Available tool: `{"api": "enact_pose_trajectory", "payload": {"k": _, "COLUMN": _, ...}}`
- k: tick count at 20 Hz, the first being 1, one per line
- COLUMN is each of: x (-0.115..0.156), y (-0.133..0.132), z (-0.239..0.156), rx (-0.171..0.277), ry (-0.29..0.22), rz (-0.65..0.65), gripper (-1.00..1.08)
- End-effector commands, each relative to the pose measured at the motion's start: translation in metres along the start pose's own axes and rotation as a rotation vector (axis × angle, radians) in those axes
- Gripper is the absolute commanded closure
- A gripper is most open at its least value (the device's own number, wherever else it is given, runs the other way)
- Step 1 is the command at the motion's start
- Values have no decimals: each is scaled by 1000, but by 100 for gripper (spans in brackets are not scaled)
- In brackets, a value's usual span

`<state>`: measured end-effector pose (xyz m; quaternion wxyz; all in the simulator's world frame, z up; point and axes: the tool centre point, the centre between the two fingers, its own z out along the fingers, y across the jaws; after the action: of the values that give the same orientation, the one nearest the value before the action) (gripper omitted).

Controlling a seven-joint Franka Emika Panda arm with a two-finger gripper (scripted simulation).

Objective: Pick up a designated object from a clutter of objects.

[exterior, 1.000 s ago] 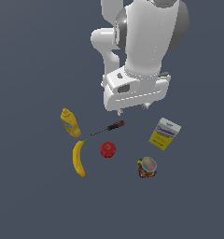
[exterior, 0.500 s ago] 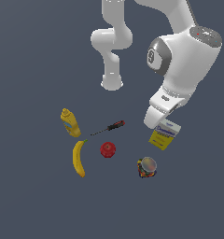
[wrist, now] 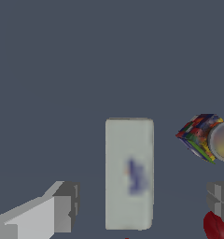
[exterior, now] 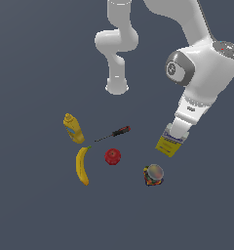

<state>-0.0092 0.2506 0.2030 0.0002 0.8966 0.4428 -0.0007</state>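
The designated object, a small carton [exterior: 167, 146] with a yellow lower part, lies at the exterior view's right, partly covered by my hand. In the wrist view its pale top face with a blurred blue mark [wrist: 129, 172] sits between my two fingers. My gripper [wrist: 142, 200] is open, with a gap between each finger and the carton's sides. In the exterior view the gripper [exterior: 174, 136] hangs right over the carton, its fingertips hidden behind the carton. The rest of the clutter of objects lies to the exterior view's left of the carton.
A silver-topped can [exterior: 153, 174] stands close beside the carton and also shows in the wrist view as the can [wrist: 206, 138]. A red apple [exterior: 112, 156], red-handled screwdriver [exterior: 114, 133], banana [exterior: 82, 166] and mustard bottle [exterior: 73, 128] lie farther to the exterior view's left.
The arm has swung from the middle toward the exterior view's right and come down over the carton. None of the objects has moved.
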Motion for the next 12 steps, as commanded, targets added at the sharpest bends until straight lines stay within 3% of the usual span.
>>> {"api": "enact_pose_trajectory", "payload": {"k": 1, "x": 0, "y": 0, "z": 0, "rx": 0, "ry": 0, "rz": 0, "gripper": -92}}
{"api": "enact_pose_trajectory", "payload": {"k": 12, "x": 0, "y": -2, "z": 36, "rx": 1, "ry": 1, "rz": -7, "gripper": -92}}
